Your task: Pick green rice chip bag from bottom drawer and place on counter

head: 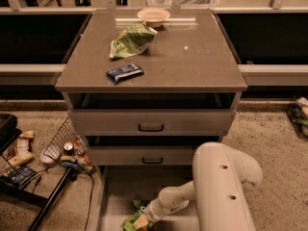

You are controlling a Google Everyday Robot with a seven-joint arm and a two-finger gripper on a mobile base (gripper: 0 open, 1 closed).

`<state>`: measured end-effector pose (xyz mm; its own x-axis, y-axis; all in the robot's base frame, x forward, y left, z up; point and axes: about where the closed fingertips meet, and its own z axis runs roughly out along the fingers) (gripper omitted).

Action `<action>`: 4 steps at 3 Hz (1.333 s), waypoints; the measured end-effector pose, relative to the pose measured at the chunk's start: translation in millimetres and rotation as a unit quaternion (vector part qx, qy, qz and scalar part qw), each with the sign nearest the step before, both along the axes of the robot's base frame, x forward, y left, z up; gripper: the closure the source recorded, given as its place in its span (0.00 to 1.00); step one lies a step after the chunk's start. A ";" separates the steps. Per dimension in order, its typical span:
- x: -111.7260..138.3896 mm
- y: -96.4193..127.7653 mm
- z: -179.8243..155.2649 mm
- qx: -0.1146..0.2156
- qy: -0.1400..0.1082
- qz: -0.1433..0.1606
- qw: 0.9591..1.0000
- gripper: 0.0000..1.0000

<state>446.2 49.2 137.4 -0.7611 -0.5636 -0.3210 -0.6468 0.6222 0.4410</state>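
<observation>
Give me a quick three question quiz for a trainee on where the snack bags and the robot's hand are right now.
1. True or false: the bright green glossy snack bag already lies on the smooth grey-brown counter slab.
2. Where is the robot's hand? A: above the counter. B: low in the wide grey bottom drawer, at the bright green bag. C: out of the picture.
3. Which three things lie on the counter?
Key: 1 false. 2 B. 3 a paler green-and-white crumpled bag, a small dark blue wrapper bar and a pale round bowl.
</observation>
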 end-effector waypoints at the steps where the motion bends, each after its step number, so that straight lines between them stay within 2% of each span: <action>1: 0.0 0.0 0.0 0.000 0.000 0.000 1.000 1.00; 4: 0.0 0.0 0.0 0.000 0.000 0.000 1.000 1.00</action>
<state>446.2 49.2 137.5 -0.7611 -0.5636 -0.3210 -0.6468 0.6222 0.4410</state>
